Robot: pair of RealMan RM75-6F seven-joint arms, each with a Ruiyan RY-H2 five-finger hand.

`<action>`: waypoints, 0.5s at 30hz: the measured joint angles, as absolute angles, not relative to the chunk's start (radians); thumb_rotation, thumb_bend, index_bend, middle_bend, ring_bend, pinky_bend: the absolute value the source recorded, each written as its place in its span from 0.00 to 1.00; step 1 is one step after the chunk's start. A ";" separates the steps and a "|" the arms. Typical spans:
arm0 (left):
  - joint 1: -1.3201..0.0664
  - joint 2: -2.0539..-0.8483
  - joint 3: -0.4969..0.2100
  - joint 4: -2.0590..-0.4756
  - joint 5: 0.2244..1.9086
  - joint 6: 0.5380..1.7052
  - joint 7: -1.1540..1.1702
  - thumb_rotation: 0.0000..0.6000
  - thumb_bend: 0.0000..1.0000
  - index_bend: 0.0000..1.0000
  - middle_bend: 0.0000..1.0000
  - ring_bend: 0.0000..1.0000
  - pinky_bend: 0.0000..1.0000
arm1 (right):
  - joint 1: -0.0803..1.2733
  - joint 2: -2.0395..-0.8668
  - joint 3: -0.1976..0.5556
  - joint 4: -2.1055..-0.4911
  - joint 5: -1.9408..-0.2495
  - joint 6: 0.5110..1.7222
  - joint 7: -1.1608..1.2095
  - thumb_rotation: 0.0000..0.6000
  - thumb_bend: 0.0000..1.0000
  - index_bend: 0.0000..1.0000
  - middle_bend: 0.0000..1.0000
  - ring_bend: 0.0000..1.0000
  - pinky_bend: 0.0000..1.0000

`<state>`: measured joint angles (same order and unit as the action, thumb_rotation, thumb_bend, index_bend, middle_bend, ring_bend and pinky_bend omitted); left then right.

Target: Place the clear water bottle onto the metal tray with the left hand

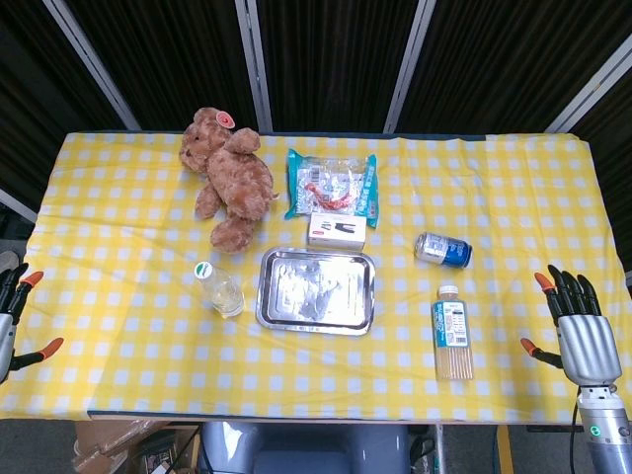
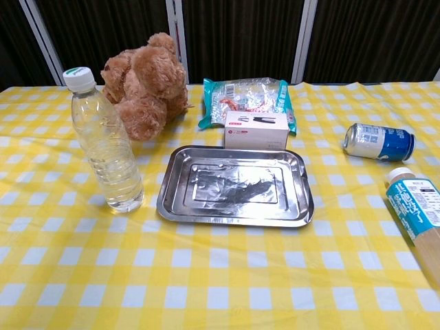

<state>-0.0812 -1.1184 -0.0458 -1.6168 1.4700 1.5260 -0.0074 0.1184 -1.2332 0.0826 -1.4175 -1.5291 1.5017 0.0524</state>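
A clear water bottle [image 1: 219, 287] [image 2: 104, 141] with a white cap stands upright on the yellow checked cloth, just left of the metal tray [image 1: 316, 290] [image 2: 234, 185]. Nothing lies on the tray. My left hand [image 1: 12, 316] shows at the far left edge of the head view, well left of the bottle, fingers apart and holding nothing. My right hand [image 1: 578, 331] hovers at the table's right edge, fingers spread, empty. Neither hand appears in the chest view.
A brown teddy bear [image 1: 228, 176] [image 2: 144, 84] sits behind the bottle. A snack packet [image 1: 334, 184] and a small white box [image 1: 336, 230] lie behind the tray. A blue can [image 1: 442, 249] and a labelled bottle [image 1: 451, 333] lie to the tray's right.
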 measured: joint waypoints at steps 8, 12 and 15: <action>-0.083 -1.128 -0.044 -1.622 1.480 1.523 0.018 1.00 0.13 0.12 0.03 0.00 0.00 | 0.110 -1.219 0.075 -1.435 -1.524 1.499 0.048 1.00 0.05 0.10 0.00 0.00 0.00; -0.084 -1.133 -0.046 -1.632 1.486 1.527 0.022 1.00 0.13 0.12 0.03 0.00 0.00 | 0.105 -1.213 0.072 -1.446 -1.527 1.506 0.044 1.00 0.05 0.10 0.00 0.00 0.00; -0.086 -1.134 -0.047 -1.630 1.482 1.518 0.015 1.00 0.13 0.12 0.03 0.00 0.00 | 0.102 -1.209 0.072 -1.451 -1.523 1.506 0.052 1.00 0.05 0.10 0.00 0.00 0.00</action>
<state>-0.0864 -1.1344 -0.0475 -1.6305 1.4820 1.5183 0.0154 0.1021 -1.2092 0.0722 -1.4512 -1.5229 1.5055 0.0516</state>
